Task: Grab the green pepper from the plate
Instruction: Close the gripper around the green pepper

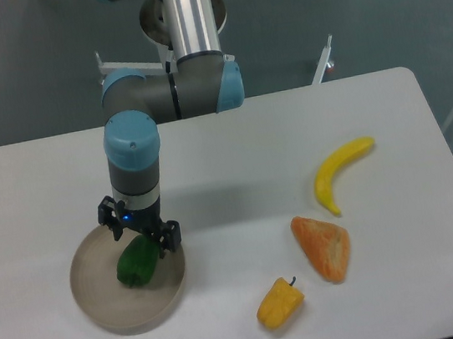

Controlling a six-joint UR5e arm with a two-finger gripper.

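The green pepper (pixel 136 265) is glossy dark green and lies in the round beige-grey plate (pixel 103 309) at the left front of the table. My gripper (pixel 142 239) points straight down over the plate. Its jaws are spread wide and are above the pepper. The fingertips are partly hidden behind the gripper body; the left one does not touch the pepper yet, but I cannot tell whether the right one touches it. The pepper rests on the plate.
A yellow pepper with a dark stem (pixel 280 304) lies to the right of the plate near the front edge. An orange wedge-shaped piece (pixel 323 246) and a yellow banana (pixel 338 172) lie further right. The arm's column (pixel 188 15) stands at the back.
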